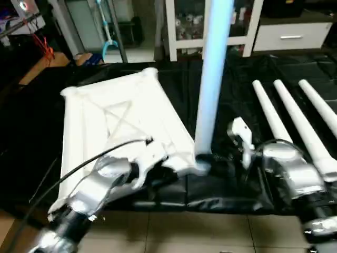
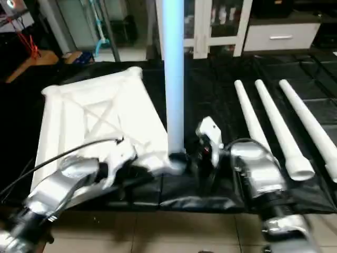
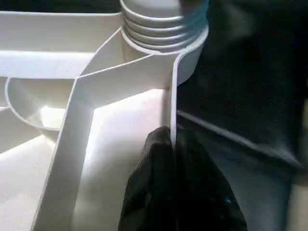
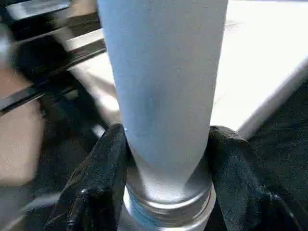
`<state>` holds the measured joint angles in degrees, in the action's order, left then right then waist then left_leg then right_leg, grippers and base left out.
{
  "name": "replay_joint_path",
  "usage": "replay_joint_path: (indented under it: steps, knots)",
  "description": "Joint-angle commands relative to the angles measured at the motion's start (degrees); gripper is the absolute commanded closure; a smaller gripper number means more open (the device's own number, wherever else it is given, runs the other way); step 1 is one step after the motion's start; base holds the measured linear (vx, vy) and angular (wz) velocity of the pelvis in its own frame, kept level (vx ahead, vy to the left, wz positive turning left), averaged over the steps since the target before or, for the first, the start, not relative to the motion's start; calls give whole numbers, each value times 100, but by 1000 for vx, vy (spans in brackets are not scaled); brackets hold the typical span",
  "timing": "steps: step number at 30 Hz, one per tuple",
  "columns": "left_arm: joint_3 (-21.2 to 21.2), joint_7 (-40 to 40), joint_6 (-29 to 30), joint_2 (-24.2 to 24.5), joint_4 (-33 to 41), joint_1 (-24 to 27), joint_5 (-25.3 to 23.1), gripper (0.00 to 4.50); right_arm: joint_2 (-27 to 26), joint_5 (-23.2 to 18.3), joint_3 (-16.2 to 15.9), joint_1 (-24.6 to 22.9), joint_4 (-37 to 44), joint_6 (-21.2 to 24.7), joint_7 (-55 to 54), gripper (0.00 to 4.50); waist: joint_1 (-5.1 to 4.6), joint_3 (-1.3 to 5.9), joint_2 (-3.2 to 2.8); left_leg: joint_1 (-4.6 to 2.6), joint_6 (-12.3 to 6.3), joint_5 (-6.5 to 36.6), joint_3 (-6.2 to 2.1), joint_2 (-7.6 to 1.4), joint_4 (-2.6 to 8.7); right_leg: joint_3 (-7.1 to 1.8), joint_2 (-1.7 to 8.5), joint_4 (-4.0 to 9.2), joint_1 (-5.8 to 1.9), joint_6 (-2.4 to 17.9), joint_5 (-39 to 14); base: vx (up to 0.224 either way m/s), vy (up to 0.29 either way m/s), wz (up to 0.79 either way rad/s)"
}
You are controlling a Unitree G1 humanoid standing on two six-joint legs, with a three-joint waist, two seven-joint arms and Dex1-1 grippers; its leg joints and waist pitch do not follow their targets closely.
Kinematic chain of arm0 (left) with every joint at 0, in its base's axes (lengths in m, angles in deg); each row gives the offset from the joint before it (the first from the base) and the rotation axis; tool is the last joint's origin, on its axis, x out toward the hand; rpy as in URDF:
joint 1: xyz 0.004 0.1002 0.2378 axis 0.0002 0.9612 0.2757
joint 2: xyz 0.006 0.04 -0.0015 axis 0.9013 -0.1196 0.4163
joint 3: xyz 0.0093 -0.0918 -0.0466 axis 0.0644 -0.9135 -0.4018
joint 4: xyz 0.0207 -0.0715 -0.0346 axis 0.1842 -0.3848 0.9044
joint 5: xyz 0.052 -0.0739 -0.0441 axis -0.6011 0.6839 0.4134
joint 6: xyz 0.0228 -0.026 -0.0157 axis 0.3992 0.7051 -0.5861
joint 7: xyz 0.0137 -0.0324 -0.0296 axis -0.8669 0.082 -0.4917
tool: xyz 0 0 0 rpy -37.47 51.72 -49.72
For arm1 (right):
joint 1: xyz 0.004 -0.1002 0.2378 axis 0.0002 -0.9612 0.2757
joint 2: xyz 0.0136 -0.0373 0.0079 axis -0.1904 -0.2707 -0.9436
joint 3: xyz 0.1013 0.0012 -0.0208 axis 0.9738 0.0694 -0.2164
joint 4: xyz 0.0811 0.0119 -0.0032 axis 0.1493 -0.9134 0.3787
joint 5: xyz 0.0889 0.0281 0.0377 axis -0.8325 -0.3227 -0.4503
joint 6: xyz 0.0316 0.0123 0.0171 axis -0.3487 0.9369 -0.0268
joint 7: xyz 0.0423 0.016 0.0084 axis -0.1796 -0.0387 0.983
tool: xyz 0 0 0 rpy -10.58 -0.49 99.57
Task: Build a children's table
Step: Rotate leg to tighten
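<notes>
The white tabletop (image 1: 105,121) lies underside up on a black cloth, its ribs showing. One white leg (image 1: 213,79) stands upright in the round socket (image 3: 163,29) at the tabletop's near right corner. My left gripper (image 3: 173,144) is shut on the tabletop's thin rim wall just beside that socket. My right gripper (image 4: 168,139) reaches in from the right at the leg's base, with one black finger pressed on each side of the leg (image 4: 163,86). Three more white legs (image 1: 305,126) lie side by side on the cloth to the right.
The black cloth (image 1: 237,68) covers the work surface, and its near edge meets tiled floor (image 1: 184,232). A white glass-door cabinet (image 1: 184,26) and a white drawer unit (image 1: 292,34) stand behind. A black cable (image 1: 79,166) runs along my left forearm.
</notes>
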<state>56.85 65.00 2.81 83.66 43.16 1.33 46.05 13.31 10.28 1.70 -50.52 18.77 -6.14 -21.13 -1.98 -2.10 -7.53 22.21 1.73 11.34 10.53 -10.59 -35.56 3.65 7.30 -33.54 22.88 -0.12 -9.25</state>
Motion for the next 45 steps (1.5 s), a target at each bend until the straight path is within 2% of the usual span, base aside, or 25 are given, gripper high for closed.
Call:
replay_joint_path:
  steps: [1, 2, 7, 9, 10, 11, 13, 15, 16, 17, 20, 21, 22, 24, 26, 27, 28, 29, 31, 33, 34, 38, 39, 42, 45]
  knots:
    - [-189, -866, 303, -294, -594, -290, -211, 450, -287, 283, 183, 129, -322, -33, -1146, 242, -48, 307, 106, -91, -41, 2150, -89, -114, 545, -51, 50, 424, -190, 1019, -2245, 0, 0, 0]
    - [-189, -866, 303, -294, -594, -290, -211, 450, -287, 283, 183, 129, -322, -33, -1146, 243, -71, 300, 113, -89, -32, 2213, -85, -110, 542, -50, 44, 438, -181, 996, -2296, 0, 0, 0]
    - [-526, -2008, 358, -953, -1480, -927, -361, 450, -1191, 819, 369, 276, -644, -84, -3518, 249, -238, 293, 105, -59, 33, 2526, -145, -60, 557, -3, 50, 509, -166, 769, -2771, 0, 0, 0]
    - [-559, -2182, 338, -1063, -1633, -1034, -388, 450, -1383, 907, 398, 323, -722, -183, -3937, 251, -281, 314, 78, -47, -28, 2566, -185, -69, 563, 6, 62, 520, -187, 754, -2644, 0, 0, 0]
    - [-559, -2182, 338, -1063, -1633, -1034, -388, 450, -1383, 907, 398, 323, -722, -183, -3937, 251, -292, 308, 80, -31, -51, 2555, -178, -67, 563, 3, 58, 527, -173, 769, -2585, 0, 0, 0]
    - [-563, -2353, 309, -1203, -1814, -1158, -411, 450, -1689, 1045, 277, 386, -697, -392, -4232, 251, -293, 313, 40, -41, -49, 2581, -186, -71, 568, 10, 60, 514, -177, 814, -2473, 0, 0, 0]
    - [-536, -2433, 242, -1315, -1974, -1261, -407, 450, -2022, 1005, 219, 453, -608, -567, -4317, 252, -320, 311, 62, -50, -37, 2641, -174, -57, 568, 7, 53, 531, -148, 830, -2446, 0, 0, 0]
    - [-487, -2291, 191, -1249, -1874, -1207, -405, 450, -2071, 821, 240, 456, -500, -608, -3998, 254, -306, 314, 64, -25, -103, 2645, -191, -75, 583, 6, 65, 510, -186, 863, -2332, 0, 0, 0]
    - [-450, -2156, 138, -1176, -1809, -1159, -407, 450, -2050, 717, 276, 439, -425, -616, -3825, 198, -305, 337, 55, -10, -163, 2508, -185, -85, 577, -3, 60, 477, -202, 945, -1993, 0, 0, 0]
    - [-436, -2097, 127, -1143, -1771, -1134, -403, 450, -2031, 664, 298, 429, -392, -606, -3744, 184, -303, 350, 96, 0, -208, 2412, -178, -87, 572, -9, 63, 474, -214, 987, -1847, 0, 0, 0]
    - [-213, -1557, -106, -868, -1443, -873, -400, 450, -1700, 505, 401, 335, -179, -677, -3352, 163, -313, 362, 74, 60, -451, 1999, -177, -96, 549, 5, 82, 412, -273, 1135, -1340, 0, 0, 0]
    - [-159, -1426, -81, -778, -1295, -763, -391, 450, -1564, 477, 423, 298, -70, -654, -3241, 149, -310, 359, 29, 55, -466, 1947, -174, -98, 541, 5, 88, 398, -272, 1151, -1298, 0, 0, 0]
    - [-88, -1195, -54, -644, -1055, -610, -347, 450, -1386, 420, 460, 268, 91, -591, -3064, 149, -306, 374, 51, 39, -515, 1775, -164, -112, 519, 3, 81, 386, -271, 1202, -1103, 0, 0, 0]
    - [-11, -919, -95, -508, -816, -468, -288, 450, -1188, 374, 508, 253, 260, -484, -2789, 139, -280, 370, -30, 10, -587, 1582, -140, -113, 495, -2, 70, 356, -246, 1286, -891, 0, 0, 0]
    - [30, -719, -105, -403, -638, -363, -221, 450, -1010, 300, 531, 246, 370, -338, -2492, 118, -217, 372, -8, 33, -678, 1236, -144, -112, 474, 6, 64, 309, -290, 1348, -522, 0, 0, 0]
    - [36, -621, -65, -331, -521, -291, -177, 450, -870, 242, 528, 232, 438, -248, -2258, 118, -183, 384, -35, 9, -717, 1105, -143, -115, 460, 4, 62, 282, -286, 1406, -382, 0, 0, 0]
    - [42, -539, -69, -248, -406, -231, -155, 450, -763, 193, 518, 226, 497, -169, -2073, 107, -170, 384, -28, 0, -734, 1063, -138, -118, 459, 7, 52, 286, -287, 1426, -329, 0, 0, 0]
    - [-5, -424, 35, -152, -218, -151, -51, 450, -573, 158, 439, 243, 556, -16, -1738, 96, -154, 418, 88, 2, -798, 912, -127, -120, 437, -2, 52, 275, -305, 1466, -211, 0, 0, 0]
    - [-76, -250, 144, -6, 25, -78, 85, 450, -333, 122, 303, 306, 621, 192, -1298, 80, -93, 404, 9, -18, -875, 811, -118, -122, 427, -4, 49, 253, -287, 1502, -215, 0, 0, 0]
    - [-95, -133, 130, 48, 134, -28, 152, 450, -207, 109, 226, 332, 603, 205, -1046, 70, -27, 395, 7, -27, -876, 823, -111, -127, 432, -13, 52, 261, -277, 1488, -337, 0, 0, 0]
    - [-107, -26, 96, 216, 306, 107, 146, 450, -109, 58, 155, 383, 532, 197, -745, 70, -13, 398, 123, -21, -849, 904, -102, -134, 445, -17, 55, 285, -281, 1481, -462, 0, 0, 0]
    - [-139, 114, 198, 354, 561, 262, 220, 450, -34, -42, 174, 437, 561, 311, -497, 70, 73, 361, -25, -64, -602, 1203, -105, -150, 485, -38, 47, 294, -242, 1370, -882, 0, 0, 0]
    - [-130, 167, 243, 385, 649, 307, 268, 450, -3, -67, 174, 431, 600, 350, -445, 70, 68, 359, -4, -53, -567, 1231, -106, -149, 491, -39, 45, 288, -252, 1367, -874, 0, 0, 0]
    - [-81, 326, 279, 432, 824, 371, 392, 450, 133, -165, 144, 383, 716, 502, -192, 70, 98, 373, -25, -68, -495, 1189, -112, -143, 487, -42, 42, 267, -255, 1382, -729, 0, 0, 0]
    - [-50, 361, 256, 440, 833, 265, 358, 450, 217, -170, 26, 380, 784, 617, 48, 70, 120, 387, 13, -51, -572, 1003, -108, -131, 462, -43, 51, 254, -267, 1411, -585, 0, 0, 0]
